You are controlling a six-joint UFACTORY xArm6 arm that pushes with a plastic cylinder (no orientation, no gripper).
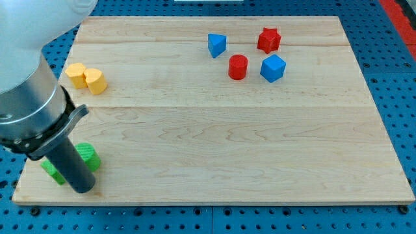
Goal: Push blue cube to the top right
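Note:
The blue cube (273,67) sits on the wooden board in the upper right part, just right of a red cylinder (238,67) and below a red star block (268,40). A blue triangular block (217,45) lies to the view's left of them. My tip (83,188) rests at the board's bottom left corner, far from the blue cube, touching or right beside two green blocks (87,156) that the rod partly hides.
Two yellow blocks (86,77) lie side by side near the left edge. The board (214,143) sits on a blue perforated surface. The arm's large grey body fills the view's upper left corner.

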